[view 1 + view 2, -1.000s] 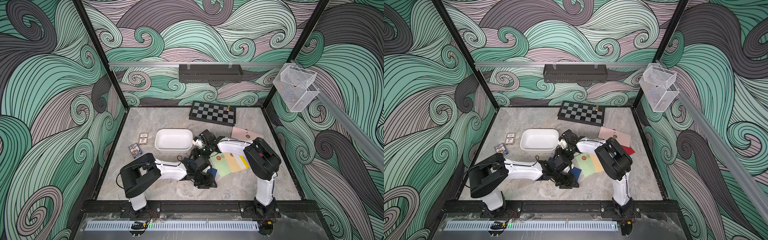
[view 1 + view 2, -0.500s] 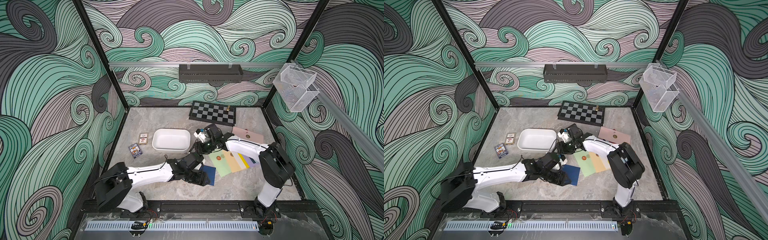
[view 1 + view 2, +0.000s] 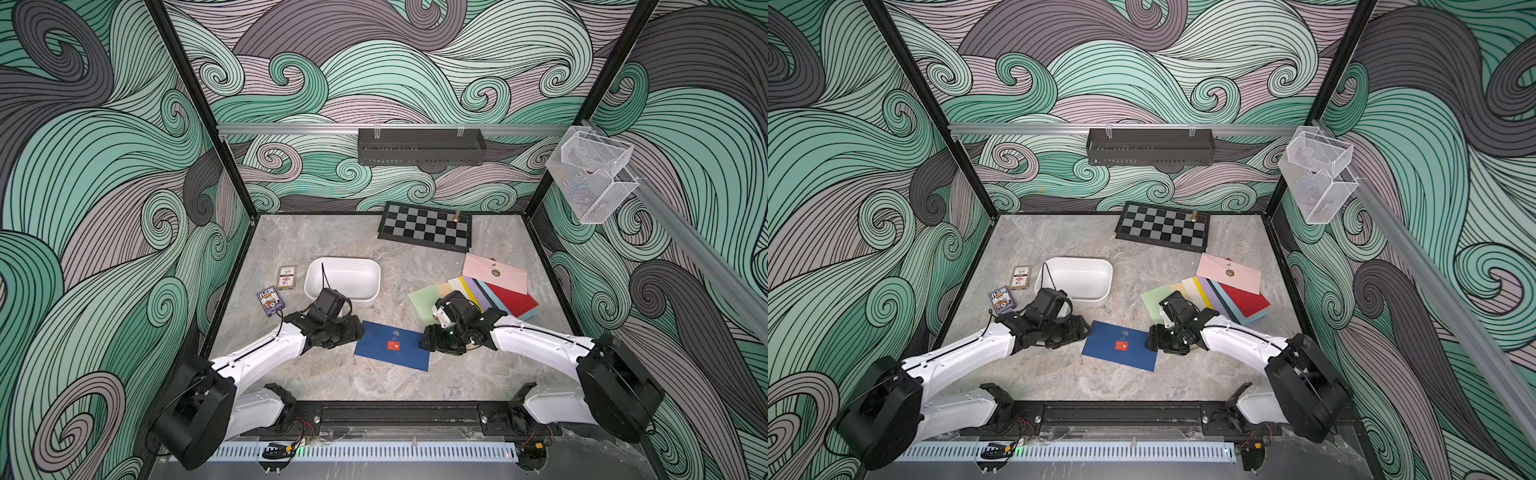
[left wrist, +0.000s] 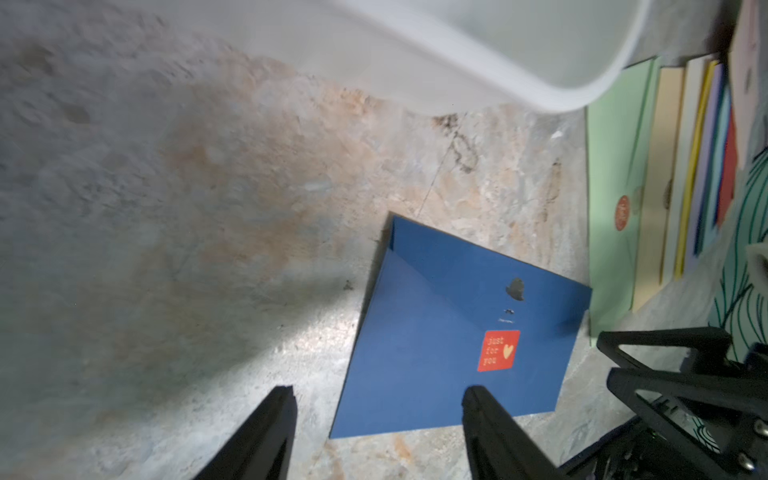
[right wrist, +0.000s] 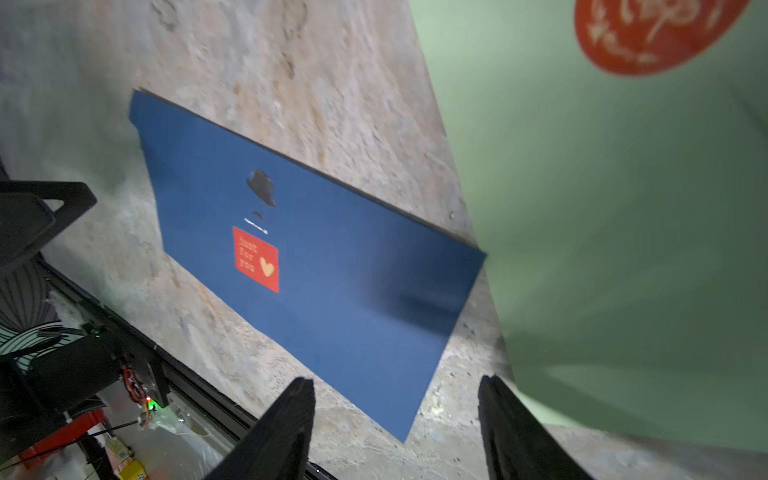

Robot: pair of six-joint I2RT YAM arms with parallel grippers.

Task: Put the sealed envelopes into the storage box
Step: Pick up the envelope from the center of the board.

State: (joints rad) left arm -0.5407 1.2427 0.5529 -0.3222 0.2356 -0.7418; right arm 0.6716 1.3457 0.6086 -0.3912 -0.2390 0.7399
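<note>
Left end effector with jaws spread at the left edge of the navy envelope — it lies flat on the surface, storage box beyond.

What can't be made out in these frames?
- Fanned envelopes: overlapping, most seals hidden; right arm covers their near corner in both top views.
- Storage box: cut off by the edge, blurred, left wrist view.
- Chessboard piece: too small to identify in a top view.

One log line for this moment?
left gripper open, empty | right gripper open, empty | navy envelope lying between them | box empty
</note>
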